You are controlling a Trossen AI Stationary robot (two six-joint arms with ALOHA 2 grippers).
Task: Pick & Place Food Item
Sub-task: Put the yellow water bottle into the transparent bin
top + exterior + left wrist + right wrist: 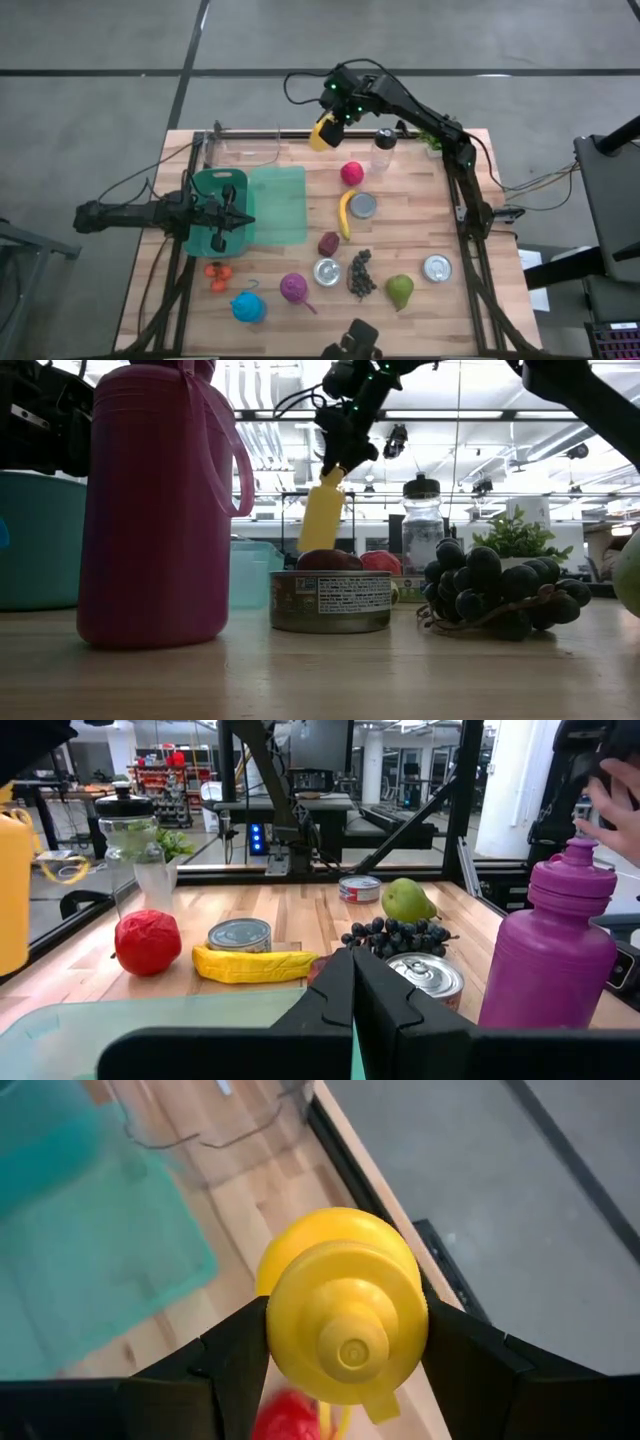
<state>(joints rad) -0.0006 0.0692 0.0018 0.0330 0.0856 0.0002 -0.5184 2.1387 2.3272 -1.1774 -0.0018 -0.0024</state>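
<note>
Nearest you, the purple bottle (155, 500) and a tin can (330, 600) stood on the bench (420, 225). Your left claw (232, 216) waited pressed together over the teal bin (220, 185). Farther back, your right claw (330, 118) pinched the yellow bottle (322, 133) aloft above the bench's far edge.

3 cans (363, 205), 1 banana (344, 214)

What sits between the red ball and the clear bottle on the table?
Nothing: in the high view, bare wood separates the red ball from the clear bottle.
</note>
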